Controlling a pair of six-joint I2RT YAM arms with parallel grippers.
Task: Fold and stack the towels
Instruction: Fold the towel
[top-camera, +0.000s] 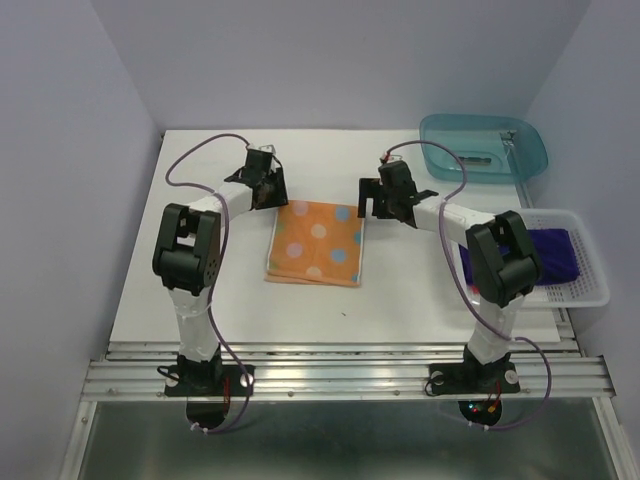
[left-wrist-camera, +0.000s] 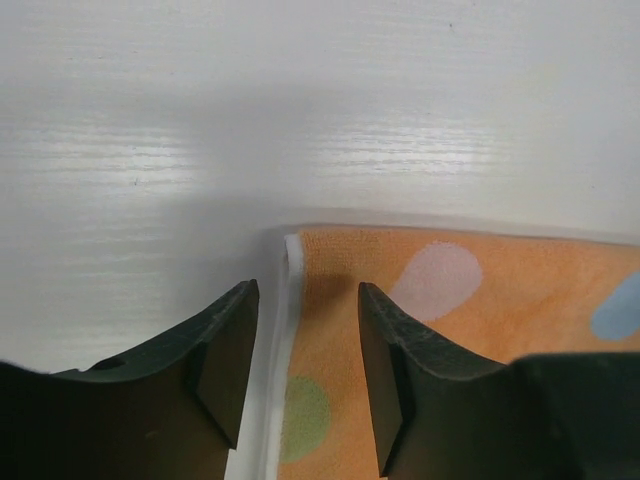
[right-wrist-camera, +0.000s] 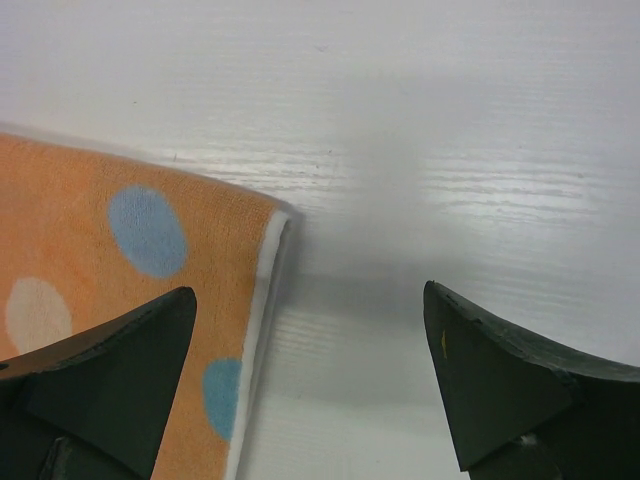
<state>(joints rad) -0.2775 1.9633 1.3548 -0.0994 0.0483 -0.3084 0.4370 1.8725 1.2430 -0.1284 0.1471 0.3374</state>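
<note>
Now we have the orange dotted towel (top-camera: 315, 243) lying flat on the white surface (top-camera: 400, 300), and both arms reach to its far edge. The left pincer (left-wrist-camera: 308, 290) is spread a moderate way at the towel's far corner on that arm's side, with the white hem running between its jaws. The right pincer (right-wrist-camera: 308, 292) is spread wide at the other far corner, one jaw above the dotted cloth and the other above bare surface beside it. We cannot tell whether either touches the cloth. The dark purple towel (top-camera: 545, 252) sits in a white basket (top-camera: 590, 295), well apart from the orange one on the right arm's side. We see no pink-red towel.

We judge the orange cloth light, soft and limp. It will sag and drape if lifted and may slide on the smooth surface. The hemmed corners look like the best holds, pinched together so the edge stays taut as it is carried over.
</note>
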